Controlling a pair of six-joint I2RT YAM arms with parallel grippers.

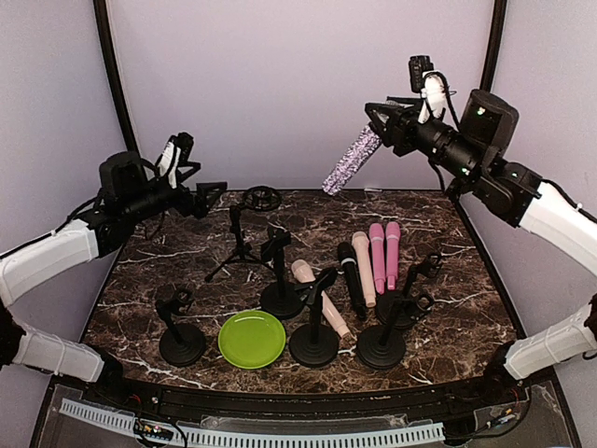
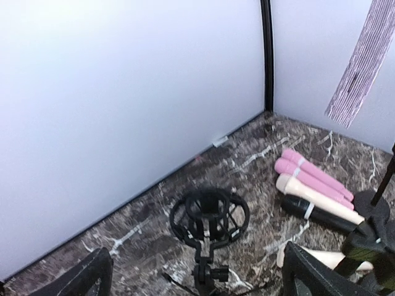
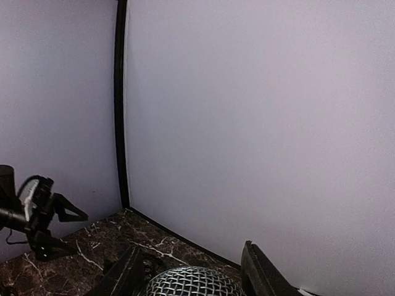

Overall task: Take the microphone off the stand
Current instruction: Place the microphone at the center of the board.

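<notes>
The left claw (image 1: 207, 198) hangs released above the left rear of the marble table (image 1: 140, 299); in its wrist view the two fingers (image 2: 92, 277) stand wide apart with nothing between them. Just ahead of this claw and lower stands a black tripod stand (image 1: 244, 245), upright; the ring cradle on its top holds nothing. Nearer than the claw and well below it, five round-based stands (image 1: 182, 343) sit in a loose row across the front of the table, each with a bare clip. A green plate (image 1: 252, 338) lies flat between the first and third of them; it is apart from the left claw and far below it. Further right, five loose microphones (image 1: 364, 271) lie on the marble: one pale, one black, one cream and two pink. The last four lie side by side; all are well below the right claw (image 1: 378, 129). That claw is raised high over the right rear of the table and is clenched on the glittery microphone (image 1: 350, 161); the mesh head sits between its fingers (image 3: 259, 274). The sparkling handle slants down and to the left from the claw; it is in the air and clear of every stand.
</notes>
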